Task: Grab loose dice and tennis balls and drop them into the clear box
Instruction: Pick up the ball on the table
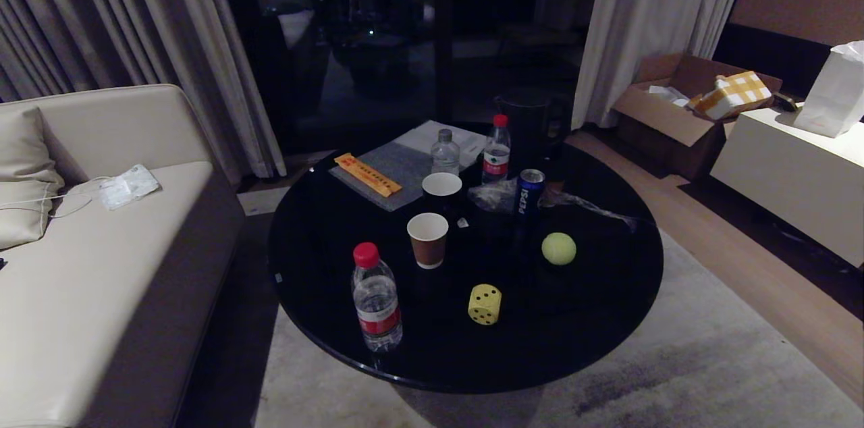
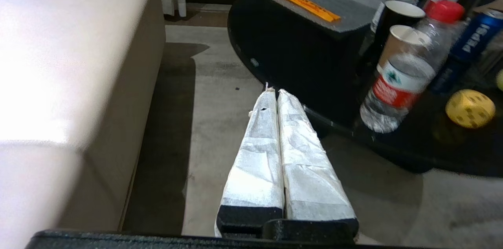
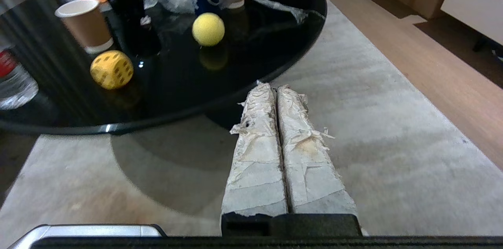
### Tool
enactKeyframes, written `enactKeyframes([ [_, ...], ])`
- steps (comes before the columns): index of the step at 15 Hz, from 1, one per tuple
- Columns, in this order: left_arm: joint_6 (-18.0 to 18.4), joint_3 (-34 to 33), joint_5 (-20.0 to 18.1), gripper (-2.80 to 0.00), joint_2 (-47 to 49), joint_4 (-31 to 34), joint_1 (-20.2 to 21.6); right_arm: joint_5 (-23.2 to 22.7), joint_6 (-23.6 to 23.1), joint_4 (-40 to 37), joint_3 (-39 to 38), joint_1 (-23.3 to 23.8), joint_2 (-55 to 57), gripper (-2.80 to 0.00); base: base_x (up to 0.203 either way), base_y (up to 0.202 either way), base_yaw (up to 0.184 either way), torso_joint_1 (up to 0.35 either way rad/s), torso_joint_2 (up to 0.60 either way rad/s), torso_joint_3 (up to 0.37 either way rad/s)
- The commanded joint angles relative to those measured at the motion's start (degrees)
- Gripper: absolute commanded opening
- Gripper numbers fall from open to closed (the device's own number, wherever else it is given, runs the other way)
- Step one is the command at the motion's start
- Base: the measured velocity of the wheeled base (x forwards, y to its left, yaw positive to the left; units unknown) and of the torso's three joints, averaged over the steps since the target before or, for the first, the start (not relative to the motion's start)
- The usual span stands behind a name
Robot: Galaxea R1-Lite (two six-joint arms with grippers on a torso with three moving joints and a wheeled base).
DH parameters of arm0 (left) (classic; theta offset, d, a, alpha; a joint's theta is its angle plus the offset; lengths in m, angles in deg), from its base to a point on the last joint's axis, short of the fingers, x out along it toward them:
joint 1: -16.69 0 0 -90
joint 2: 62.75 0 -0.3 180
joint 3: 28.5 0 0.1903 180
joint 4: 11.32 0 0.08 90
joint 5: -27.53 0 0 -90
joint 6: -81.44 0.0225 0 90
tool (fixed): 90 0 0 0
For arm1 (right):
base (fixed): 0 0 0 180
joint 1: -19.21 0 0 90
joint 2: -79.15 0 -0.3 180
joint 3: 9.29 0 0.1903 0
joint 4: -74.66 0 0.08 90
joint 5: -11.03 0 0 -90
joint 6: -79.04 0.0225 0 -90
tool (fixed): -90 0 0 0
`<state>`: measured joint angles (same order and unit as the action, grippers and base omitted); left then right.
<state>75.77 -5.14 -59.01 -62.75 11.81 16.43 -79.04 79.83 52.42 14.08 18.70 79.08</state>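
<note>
A pale yellow die [image 1: 484,304] with black pips sits near the front of the round black table [image 1: 337,259]. A yellow-green tennis ball [image 1: 559,248] lies behind it to the right. The clear box [image 1: 601,210] is not in view. Neither arm appears in the head view. My left gripper [image 2: 274,92] is shut and empty, over the carpet short of the table's near left edge, with the die [image 2: 470,108] off to its side. My right gripper [image 3: 271,86] is shut and empty, just short of the table's near right edge, with the die [image 3: 111,69] and ball [image 3: 208,29] beyond it.
A water bottle [image 1: 376,300], a brown paper cup [image 1: 428,239], a black cup [image 1: 442,188], a Pepsi can [image 1: 530,190] and two more bottles stand on the table. A sofa [image 1: 101,266] is at the left. A cardboard box [image 1: 675,111] and white cabinet [image 1: 790,171] are at the right.
</note>
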Motion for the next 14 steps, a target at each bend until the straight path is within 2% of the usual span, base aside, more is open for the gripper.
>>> enactKeyframes([
  [1,0.0,-0.1,0.1,-2.8,0.1,0.0,0.0,0.0,0.0,0.0,-0.4,0.0,0.1,-2.8,0.183,0.0,-0.001,0.0,0.0,0.002],
  [10,0.3,-0.1,0.0,-2.8,0.1,0.2,0.0,0.0,0.0,0.0,-0.4,0.0,0.1,-2.8,0.179,0.0,-0.002,0.003,0.0,0.003],
  [14,-0.1,-0.1,0.1,-2.8,0.1,0.2,0.0,0.0,0.1,0.0,-0.4,0.0,0.1,-2.8,0.03,0.0,0.0,0.001,0.0,0.002],
])
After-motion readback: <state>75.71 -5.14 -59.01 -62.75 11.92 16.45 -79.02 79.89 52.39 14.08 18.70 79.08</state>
